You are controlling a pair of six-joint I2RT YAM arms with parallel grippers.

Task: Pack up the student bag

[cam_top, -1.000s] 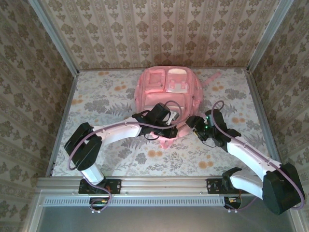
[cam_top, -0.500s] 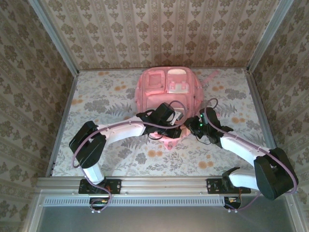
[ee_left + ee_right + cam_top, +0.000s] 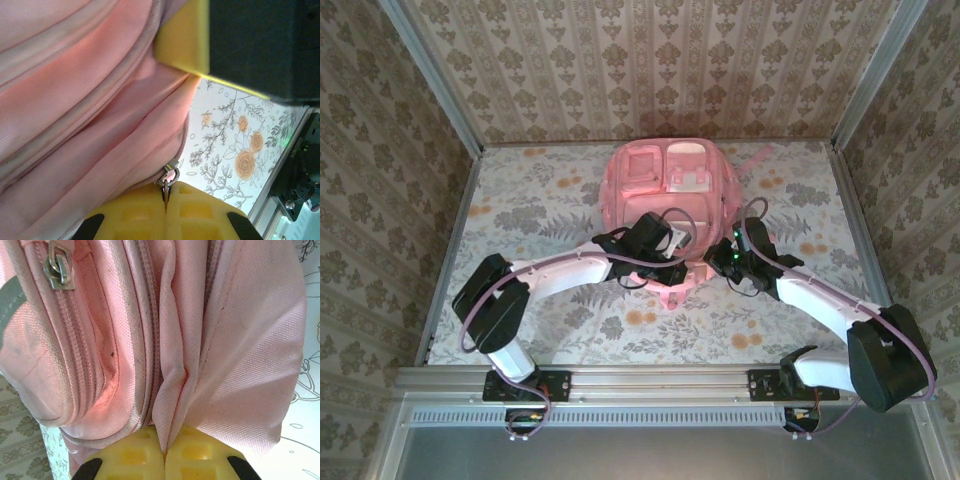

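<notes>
The student bag [image 3: 665,185], a large pink backpack, lies flat at the back middle of the table. Both grippers meet at its near edge. My left gripper [image 3: 677,263] is shut on a thin metal zipper pull; in the left wrist view the pull [image 3: 165,192] is pinched between the yellow fingers, with its ring and slider [image 3: 170,175] just above. My right gripper [image 3: 713,255] is shut on a fold of the bag's pink fabric [image 3: 167,405], which runs down between its yellow fingertips [image 3: 135,455]. A second zipper slider [image 3: 57,269] sits on a front pocket.
Floral table cloth [image 3: 540,210] spreads on both sides of the bag. Patterned walls [image 3: 650,70] close the back and both sides. A metal rail [image 3: 650,382] runs along the near edge. A pink strap [image 3: 760,160] trails off the bag's right.
The right gripper has shut on the bag's fabric and its arm has reached in towards the bag's near edge. The left gripper stays shut and has barely shifted.
</notes>
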